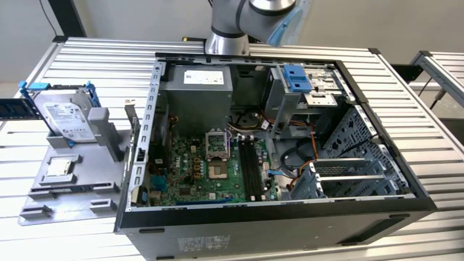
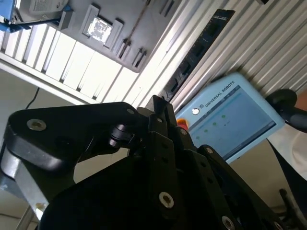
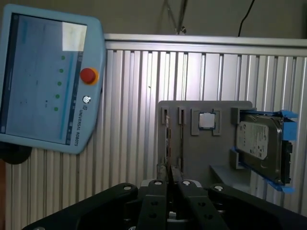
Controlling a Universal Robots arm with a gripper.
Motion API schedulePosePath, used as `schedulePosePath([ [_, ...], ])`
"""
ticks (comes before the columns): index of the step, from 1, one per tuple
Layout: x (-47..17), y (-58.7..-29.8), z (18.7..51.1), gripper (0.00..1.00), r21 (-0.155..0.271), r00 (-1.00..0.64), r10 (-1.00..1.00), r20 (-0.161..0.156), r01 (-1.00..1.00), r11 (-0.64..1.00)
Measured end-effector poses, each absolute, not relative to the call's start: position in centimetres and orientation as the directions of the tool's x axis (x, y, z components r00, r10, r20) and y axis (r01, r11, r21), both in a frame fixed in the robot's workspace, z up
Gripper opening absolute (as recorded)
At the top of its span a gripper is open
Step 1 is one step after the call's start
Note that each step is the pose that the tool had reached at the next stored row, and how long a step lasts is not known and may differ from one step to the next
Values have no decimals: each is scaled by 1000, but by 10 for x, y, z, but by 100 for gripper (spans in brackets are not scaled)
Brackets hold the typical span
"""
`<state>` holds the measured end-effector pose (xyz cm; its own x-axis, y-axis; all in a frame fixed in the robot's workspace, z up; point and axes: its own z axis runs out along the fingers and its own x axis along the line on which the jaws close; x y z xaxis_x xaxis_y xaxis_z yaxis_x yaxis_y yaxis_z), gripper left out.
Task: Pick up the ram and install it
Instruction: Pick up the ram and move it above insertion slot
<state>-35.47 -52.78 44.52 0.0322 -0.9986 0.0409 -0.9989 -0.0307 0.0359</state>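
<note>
The black two-finger gripper (image 3: 169, 179) is pinched shut on the long, thin, dark blue circuit-board ram (image 2: 196, 51), apparently held clear above the grey holder tray (image 3: 211, 148); likely light, stiff and fragile, it is best gripped mid-length by its edges, off chips and contacts.

— What's the room like from where you stand?

— Plain. A pale, bare wall (image 1: 130, 16) runs behind everything. A thin black cable (image 1: 51, 19) hangs down it, and a dark post (image 1: 71, 16) leans just beside that.

— And the furniture?

— A table (image 1: 87, 51) topped with ribbed silver slats, which run side to side in the exterior view. A second table (image 1: 438, 62) of the same make stands near it on the exterior view's right, with a narrow gap between them.

— Much light?

— Plenty. The slats glare almost white at the near corner on the exterior view's left and turn a duller grey further back.
</note>
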Motion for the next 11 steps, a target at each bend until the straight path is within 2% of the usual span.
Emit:
schedulePosePath([
  [11, -345, -528, 445, 0, 37, 32, -999, 38, -999, -31],
])
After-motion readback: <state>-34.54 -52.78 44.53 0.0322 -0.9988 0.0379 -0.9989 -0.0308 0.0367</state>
